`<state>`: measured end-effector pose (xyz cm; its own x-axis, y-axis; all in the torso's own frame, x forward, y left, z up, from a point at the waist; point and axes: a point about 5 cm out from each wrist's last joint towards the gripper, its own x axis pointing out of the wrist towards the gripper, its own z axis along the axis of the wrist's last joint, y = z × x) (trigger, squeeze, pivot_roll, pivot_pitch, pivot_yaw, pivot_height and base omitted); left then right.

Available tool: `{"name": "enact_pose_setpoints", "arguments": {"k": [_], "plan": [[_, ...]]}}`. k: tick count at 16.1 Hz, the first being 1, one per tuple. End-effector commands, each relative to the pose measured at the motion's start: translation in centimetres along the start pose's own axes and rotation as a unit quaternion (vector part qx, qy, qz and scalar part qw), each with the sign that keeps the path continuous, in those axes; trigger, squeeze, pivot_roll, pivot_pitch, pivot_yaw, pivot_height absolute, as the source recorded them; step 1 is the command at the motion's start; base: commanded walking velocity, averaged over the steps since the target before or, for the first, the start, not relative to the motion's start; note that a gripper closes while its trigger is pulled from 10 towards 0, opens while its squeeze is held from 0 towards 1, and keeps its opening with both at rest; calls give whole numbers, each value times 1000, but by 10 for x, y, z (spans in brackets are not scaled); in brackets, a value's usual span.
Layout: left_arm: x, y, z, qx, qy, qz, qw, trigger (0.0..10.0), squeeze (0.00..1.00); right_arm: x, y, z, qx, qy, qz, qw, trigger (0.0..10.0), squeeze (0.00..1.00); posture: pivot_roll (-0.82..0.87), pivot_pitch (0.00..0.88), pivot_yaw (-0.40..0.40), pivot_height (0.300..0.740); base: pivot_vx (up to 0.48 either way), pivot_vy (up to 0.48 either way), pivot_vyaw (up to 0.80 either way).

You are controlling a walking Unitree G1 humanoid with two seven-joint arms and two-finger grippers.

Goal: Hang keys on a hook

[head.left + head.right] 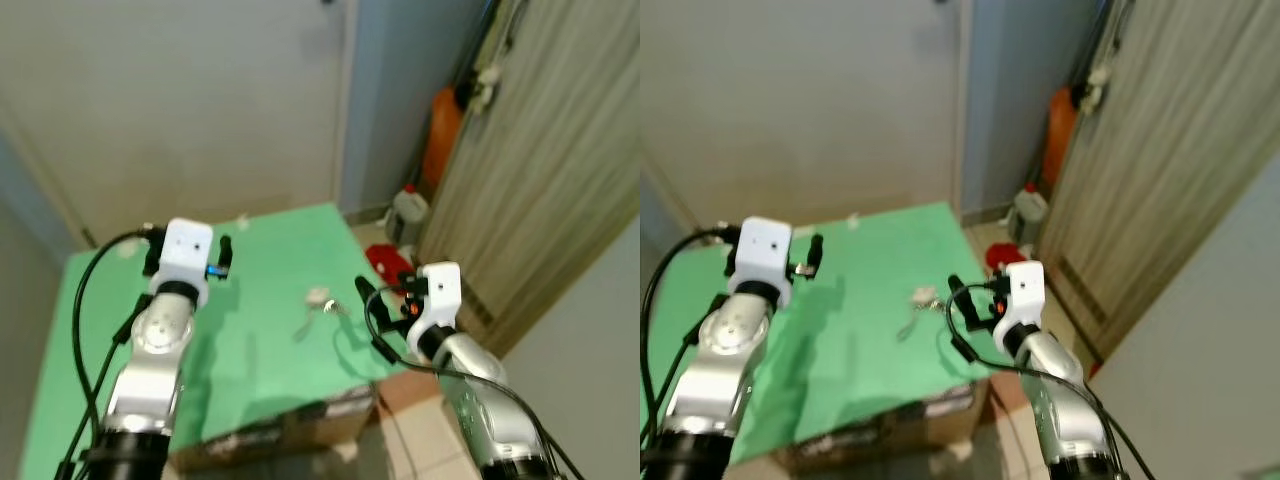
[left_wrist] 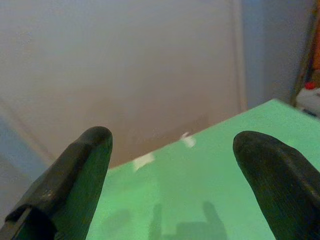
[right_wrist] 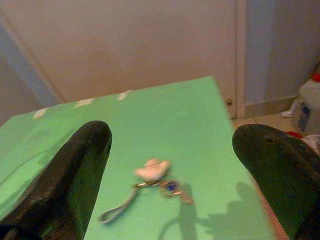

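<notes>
Your right gripper [image 3: 170, 150], jaws spread wide, faces the small metal keys with a pale fob [image 3: 152, 176] lying flat on the green tabletop [image 1: 270, 260]; closing too high could skid them off the near edge.

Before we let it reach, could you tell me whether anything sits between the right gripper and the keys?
Nothing visible does: the keys lie alone on the green table, and the open right gripper faces them across bare surface.

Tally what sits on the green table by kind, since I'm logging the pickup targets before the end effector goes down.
Key bunch, lying loose on the green table, white tag attached: 1
White tape scraps near the table's far edge: 3
Total: 4
Both end effectors, right and left, hover open above the table, holding nothing.
</notes>
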<state>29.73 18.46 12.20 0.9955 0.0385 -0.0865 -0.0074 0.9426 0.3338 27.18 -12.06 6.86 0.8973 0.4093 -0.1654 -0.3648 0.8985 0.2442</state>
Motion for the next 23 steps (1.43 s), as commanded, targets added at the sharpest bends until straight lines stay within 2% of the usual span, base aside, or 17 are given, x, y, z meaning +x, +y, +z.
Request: {"name": "enact_pose_setpoints", "arguments": {"k": [1,3,4,8,10,11,14,15,17,20,22,23], "plan": [[6,-11,5,13,-9,-24,1000,10000,0,-3,-6,3,-3,0,-7,1000,10000,0,54,0,9,740,0,0,0],[10,-18,5,14,-4,-47,999,10000,0,-4,-5,3,-4,2,-4,1000,10000,0,46,0,3,740,0,0,0],[15,-29,1,-2,9,-70,998,10000,0,-7,-6,3,-7,5,-3,1000,10000,0,33,0,-8,740,0,0,0],[22,-42,-16,1,36,-80,996,10000,0,-21,-15,6,-16,14,-11,1000,10000,0,-9,0,-30,740,0,0,0],[33,-43,-36,-19,68,-54,996,10000,0,-55,-34,6,-32,39,-37,998,10000,0,-81,0,-46,740,0,0,0],[34,-43,-39,-26,73,-50,996,10000,0,-62,-36,7,-35,42,-39,998,10000,0,-110,0,-49,740,0,0,0],[39,-50,-47,-21,83,-54,995,10000,0,-102,-48,10,-48,65,-68,994,10000,0,-205,46,-74,740,0,0,0],[40,-51,-48,-23,83,-55,995,10000,0,-108,-50,10,-49,70,-73,994,10000,0,-213,48,-74,740,0,0,0],[45,-52,-47,-26,86,-56,994,10000,0,-129,-45,11,-47,81,-72,993,10000,0,-261,74,-71,740,0,0,0],[46,-58,-53,-11,108,-54,993,10000,0,-154,-18,16,-32,113,12,993,10000,0,-315,120,-76,740,0,0,0],[44,-64,-57,-50,118,-55,990,10000,0,-168,-17,19,-23,134,8,991,10000,0,-352,146,-95,740,0,0,0],[43,-65,-58,-55,121,-57,989,10000,0,-171,-18,19,-26,139,4,990,10000,0,-352,146,-95,740,0,0,0]]}}
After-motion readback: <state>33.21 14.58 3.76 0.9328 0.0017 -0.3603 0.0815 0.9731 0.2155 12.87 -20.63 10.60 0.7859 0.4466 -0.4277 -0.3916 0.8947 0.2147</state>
